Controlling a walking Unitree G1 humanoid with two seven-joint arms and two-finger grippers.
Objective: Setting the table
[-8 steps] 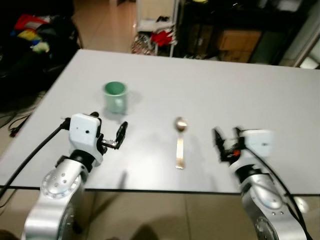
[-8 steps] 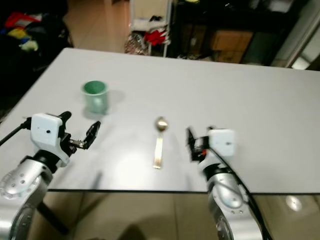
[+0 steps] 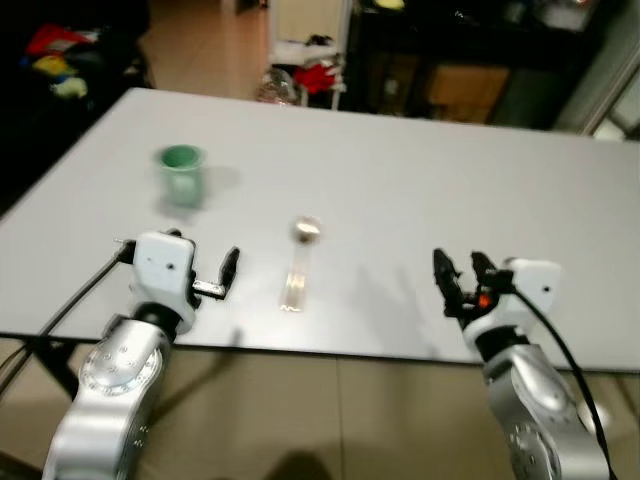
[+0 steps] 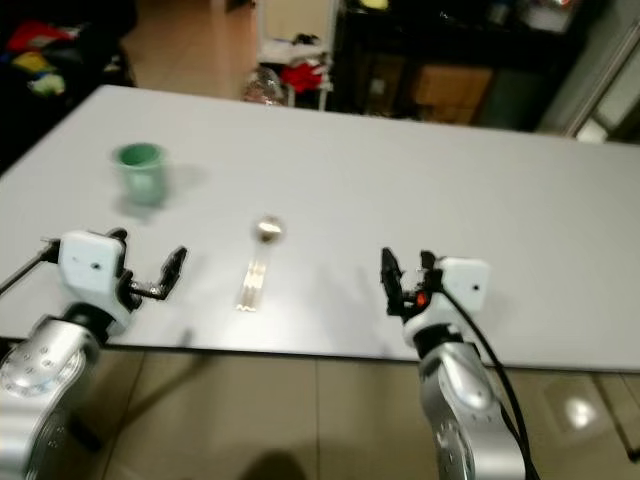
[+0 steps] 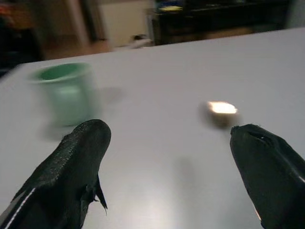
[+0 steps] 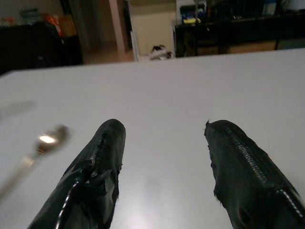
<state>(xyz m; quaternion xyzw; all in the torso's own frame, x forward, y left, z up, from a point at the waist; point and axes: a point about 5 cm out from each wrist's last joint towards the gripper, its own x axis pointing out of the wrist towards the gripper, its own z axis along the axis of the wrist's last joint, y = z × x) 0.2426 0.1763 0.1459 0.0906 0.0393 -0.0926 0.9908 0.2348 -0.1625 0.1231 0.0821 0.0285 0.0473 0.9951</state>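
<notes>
Both grippers' fingers were spread and empty: the left gripper (image 3: 222,275) hung over the near edge of the white worktop (image 3: 420,190), the right gripper (image 3: 458,283) likewise. The slim silver metal spoon (image 3: 298,262) and small green ceramic cup (image 3: 181,174) had shifted leftward across the view; the camera moved, so nothing was yet placed.

**Beyond my table: a dim, cluttered room**

Past the far edge of the table I see a tan tiled floor (image 3: 200,50). A white shelf unit (image 3: 310,30) stands there, with a heap of red cloth (image 3: 322,76) at its foot. To its right, dark shelving (image 3: 450,50) holds a brown cardboard box (image 3: 462,92). Far to my left, colourful items (image 3: 60,55) lie on something dark.
</notes>
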